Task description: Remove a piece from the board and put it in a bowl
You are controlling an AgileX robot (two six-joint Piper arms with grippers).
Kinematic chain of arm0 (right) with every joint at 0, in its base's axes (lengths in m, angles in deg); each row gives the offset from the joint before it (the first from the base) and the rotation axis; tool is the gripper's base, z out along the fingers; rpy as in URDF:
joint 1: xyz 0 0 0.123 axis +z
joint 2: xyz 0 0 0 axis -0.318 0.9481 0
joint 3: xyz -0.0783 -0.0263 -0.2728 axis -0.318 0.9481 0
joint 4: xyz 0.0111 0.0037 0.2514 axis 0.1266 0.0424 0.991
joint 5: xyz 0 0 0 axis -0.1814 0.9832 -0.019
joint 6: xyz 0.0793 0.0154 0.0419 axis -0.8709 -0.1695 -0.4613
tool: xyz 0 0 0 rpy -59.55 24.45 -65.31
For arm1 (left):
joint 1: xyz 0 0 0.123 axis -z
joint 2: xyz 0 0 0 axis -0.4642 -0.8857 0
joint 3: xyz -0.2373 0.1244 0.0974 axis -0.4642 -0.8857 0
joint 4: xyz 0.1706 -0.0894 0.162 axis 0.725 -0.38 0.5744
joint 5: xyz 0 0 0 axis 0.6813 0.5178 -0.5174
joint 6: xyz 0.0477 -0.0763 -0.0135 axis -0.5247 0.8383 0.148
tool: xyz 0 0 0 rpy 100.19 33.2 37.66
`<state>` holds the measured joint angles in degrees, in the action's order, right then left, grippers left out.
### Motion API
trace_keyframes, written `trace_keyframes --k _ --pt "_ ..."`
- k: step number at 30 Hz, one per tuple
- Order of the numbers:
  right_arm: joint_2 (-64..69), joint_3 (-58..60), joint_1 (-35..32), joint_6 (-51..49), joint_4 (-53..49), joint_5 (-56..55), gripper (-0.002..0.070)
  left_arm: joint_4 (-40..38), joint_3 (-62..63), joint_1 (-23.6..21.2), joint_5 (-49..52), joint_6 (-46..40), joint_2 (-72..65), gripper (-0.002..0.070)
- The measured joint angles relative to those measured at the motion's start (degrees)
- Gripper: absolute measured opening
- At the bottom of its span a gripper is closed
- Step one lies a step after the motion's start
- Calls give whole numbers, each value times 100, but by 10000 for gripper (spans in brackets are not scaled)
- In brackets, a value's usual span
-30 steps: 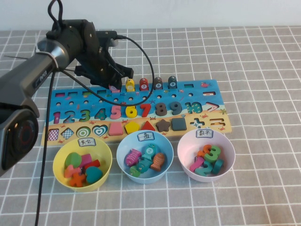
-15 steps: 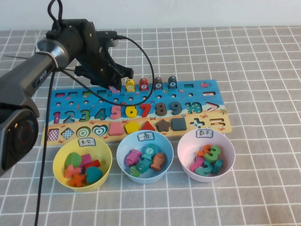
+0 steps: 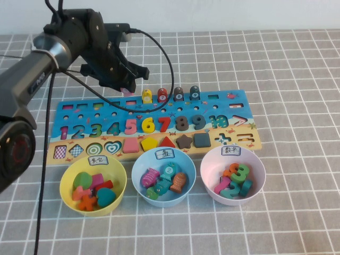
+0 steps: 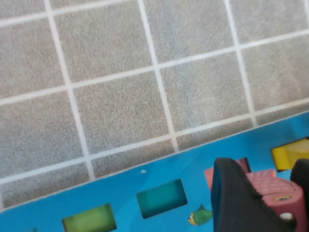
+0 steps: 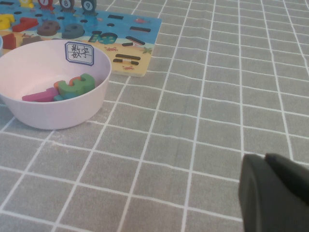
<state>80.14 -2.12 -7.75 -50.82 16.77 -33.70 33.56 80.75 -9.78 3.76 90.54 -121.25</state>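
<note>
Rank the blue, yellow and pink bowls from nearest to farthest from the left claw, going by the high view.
The left gripper, holding the pink piece, is above the board's far edge.
1. Blue bowl, middle of the near row.
2. Yellow bowl, robot's left; only slightly farther than the blue.
3. Pink bowl, robot's right.

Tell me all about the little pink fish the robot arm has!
The pink fish piece is a small, pale pink block that looks like painted wood, with grooves across its body and a round pale spot near one end. The left gripper pinches it between its dark fingers, holding it in the air above the far edge of the blue board, beside the yellow fish. In the high view only a small pink bit shows.
</note>
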Motion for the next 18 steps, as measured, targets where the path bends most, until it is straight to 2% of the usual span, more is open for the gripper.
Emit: trace_keyframes --k 15,18 --pt "0 0 0 0 0 0 -18 297 0 11 1367 -414 1294 202" --pt "0 0 0 0 0 0 -18 413 -248 74 1383 -452 1723 202"
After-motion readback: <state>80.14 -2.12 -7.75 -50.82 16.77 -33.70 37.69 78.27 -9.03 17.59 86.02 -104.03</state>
